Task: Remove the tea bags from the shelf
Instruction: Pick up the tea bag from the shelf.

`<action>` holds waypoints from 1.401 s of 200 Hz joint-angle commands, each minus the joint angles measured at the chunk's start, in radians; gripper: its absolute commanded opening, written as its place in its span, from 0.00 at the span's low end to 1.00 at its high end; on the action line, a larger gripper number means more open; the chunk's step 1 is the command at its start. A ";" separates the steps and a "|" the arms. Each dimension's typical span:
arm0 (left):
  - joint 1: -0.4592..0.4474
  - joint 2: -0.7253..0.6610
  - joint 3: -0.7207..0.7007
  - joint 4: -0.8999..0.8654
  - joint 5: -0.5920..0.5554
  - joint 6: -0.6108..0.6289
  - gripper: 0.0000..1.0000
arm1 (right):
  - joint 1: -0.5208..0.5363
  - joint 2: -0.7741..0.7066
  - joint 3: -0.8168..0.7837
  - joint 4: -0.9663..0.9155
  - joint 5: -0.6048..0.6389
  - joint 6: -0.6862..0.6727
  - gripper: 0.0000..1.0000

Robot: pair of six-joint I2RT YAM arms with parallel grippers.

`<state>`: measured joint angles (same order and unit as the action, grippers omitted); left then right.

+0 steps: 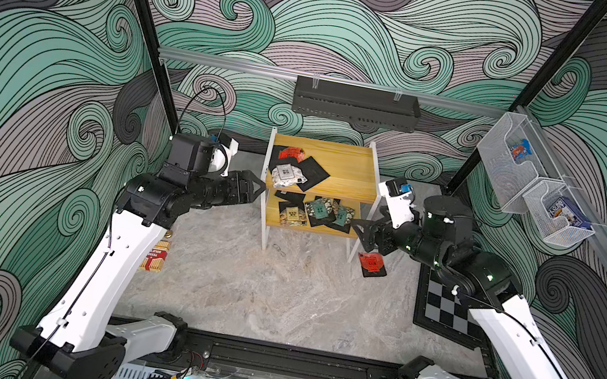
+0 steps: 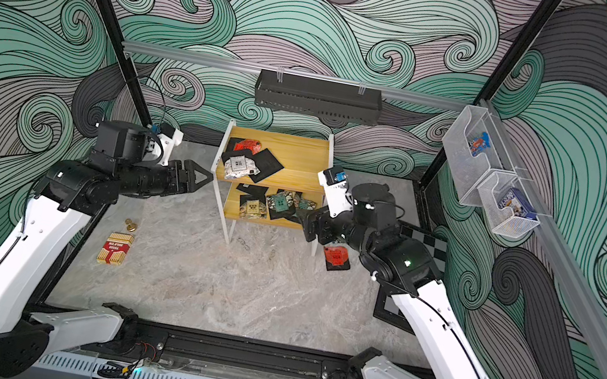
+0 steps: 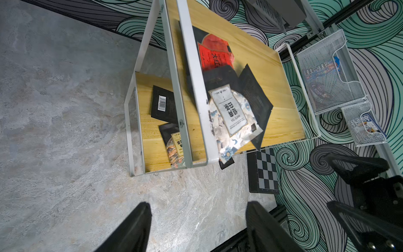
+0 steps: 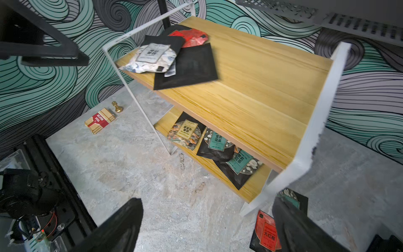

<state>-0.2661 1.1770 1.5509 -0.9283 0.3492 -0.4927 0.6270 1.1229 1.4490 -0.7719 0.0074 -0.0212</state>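
Marbled grey tabletop (image 1: 274,299), walled by teal-and-grey swirl print. At its far middle, shelf (image 1: 347,169): two yellow boards in a thin white frame. Heaped loosely on the upper board, tea bags (image 1: 289,175): red-fronted sachet (image 3: 214,54), silver-white sachet (image 3: 233,117), one black back up. More on the lower board, among them teal-labelled sachet (image 4: 218,140) and gold-labelled sachet (image 4: 187,131). Off the shelf, loose red sachet (image 1: 373,265), flat on the tabletop just beside a shelf leg, below the right gripper (image 1: 361,232).

Left gripper (image 3: 198,218) hovering beside the shelf's end, jaws apart, nothing between. Right gripper spread wide, likewise empty.

Probably light, thin, crinkly foil: slippery, prone to slide rather than lift when lying flat on wood. Best pinched at an overhanging edge or raised corner, as on the silver-white sachet poking past the board.

Legible: "WHITE TEA" beneath Chinese characters on the silver-white label; "大红袍" on the loose red sachet; barcode (image 3: 161,103) on a black back. Striped box (image 2: 115,248) lettering too small to trust.
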 commanded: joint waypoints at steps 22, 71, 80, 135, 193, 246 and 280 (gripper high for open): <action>-0.009 0.020 0.066 0.002 0.025 -0.005 0.73 | 0.067 0.033 0.035 0.114 -0.015 -0.221 0.98; -0.009 0.045 0.090 -0.009 0.031 -0.008 0.72 | 0.085 0.076 -0.006 0.244 -0.118 -0.459 0.92; -0.008 0.046 0.089 -0.007 0.031 -0.008 0.72 | 0.086 0.101 0.012 0.243 -0.114 -0.481 0.92; -0.008 0.052 0.077 -0.003 0.036 -0.017 0.72 | 0.105 0.206 0.069 0.285 -0.148 -0.580 0.91; -0.008 0.050 0.056 0.001 0.037 -0.018 0.71 | 0.135 0.330 0.156 0.293 -0.112 -0.621 0.88; -0.008 0.040 0.042 0.000 0.032 -0.017 0.71 | 0.137 0.419 0.213 0.289 -0.089 -0.627 0.86; -0.009 0.039 0.037 0.002 0.031 -0.017 0.71 | 0.137 0.461 0.236 0.274 -0.052 -0.619 0.82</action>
<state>-0.2707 1.2270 1.5906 -0.9276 0.3710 -0.5076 0.7589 1.5673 1.6550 -0.4969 -0.0795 -0.6445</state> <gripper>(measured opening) 0.712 0.836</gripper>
